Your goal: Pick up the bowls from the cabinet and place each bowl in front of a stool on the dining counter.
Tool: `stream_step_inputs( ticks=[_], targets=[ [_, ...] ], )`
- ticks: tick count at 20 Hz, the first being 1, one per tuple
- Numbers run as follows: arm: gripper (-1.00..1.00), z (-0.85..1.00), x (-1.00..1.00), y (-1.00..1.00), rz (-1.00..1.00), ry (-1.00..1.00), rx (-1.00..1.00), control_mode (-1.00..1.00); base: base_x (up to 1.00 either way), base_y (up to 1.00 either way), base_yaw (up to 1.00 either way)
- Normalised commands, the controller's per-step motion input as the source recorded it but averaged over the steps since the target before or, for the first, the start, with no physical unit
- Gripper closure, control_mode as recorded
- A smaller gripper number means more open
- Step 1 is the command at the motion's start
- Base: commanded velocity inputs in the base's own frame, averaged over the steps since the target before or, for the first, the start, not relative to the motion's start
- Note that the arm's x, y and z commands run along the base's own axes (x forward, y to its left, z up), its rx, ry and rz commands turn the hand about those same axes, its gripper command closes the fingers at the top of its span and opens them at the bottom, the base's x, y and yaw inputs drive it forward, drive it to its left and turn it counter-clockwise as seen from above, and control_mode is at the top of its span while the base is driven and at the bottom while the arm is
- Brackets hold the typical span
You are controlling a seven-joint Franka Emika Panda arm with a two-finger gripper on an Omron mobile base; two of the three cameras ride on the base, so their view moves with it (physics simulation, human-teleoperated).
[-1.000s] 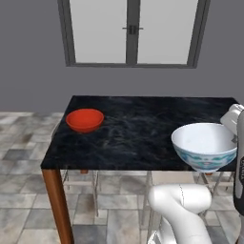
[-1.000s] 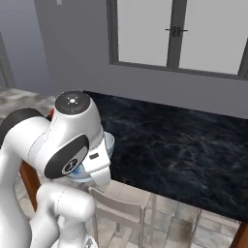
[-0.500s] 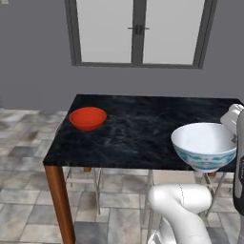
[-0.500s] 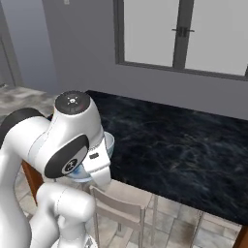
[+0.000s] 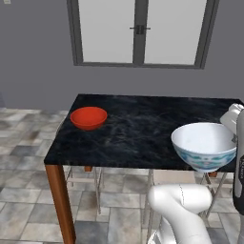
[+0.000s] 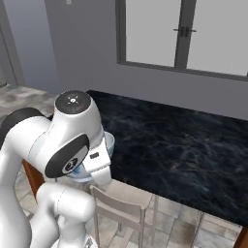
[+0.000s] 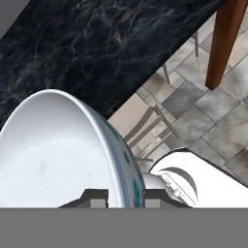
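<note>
Counter of black marble, veined in grey, spans the middle of the left base frame on reddish-brown legs, one leg at lower left. A red bowl sits on its left end, toward the back. Behind it, a grey wall carries a grey-framed window at the top of the frame. Below, the floor is grey and beige stone tile. A pale stool stands under the counter's near edge, low in the right base frame. The white patterned bowl hangs at middle right, over the counter's front edge, well apart from the red one. In the hand frame the gripper clamps this bowl's rim, one finger inside, the other outside.
</note>
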Motion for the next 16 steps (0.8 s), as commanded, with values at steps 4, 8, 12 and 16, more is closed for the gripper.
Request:
stream_step_inputs(
  ticks=[4,8,12,16],
  targets=[
    [1.00,0.00,0.00,0.00,0.00,0.00,0.00,1.00,0.01,0.00,0.00],
    [1.00,-0.11,0.15,-0.13,0.00,0.00,0.00,-1.00,0.04,-0.02,0.00],
    [1.00,-0.22,0.31,-0.31,0.00,0.00,0.01,-1.00,0.00,0.00,0.00],
    [1.00,-0.31,0.34,-0.36,0.00,-0.02,0.00,-1.00,0.00,0.00,0.00]
  ],
)
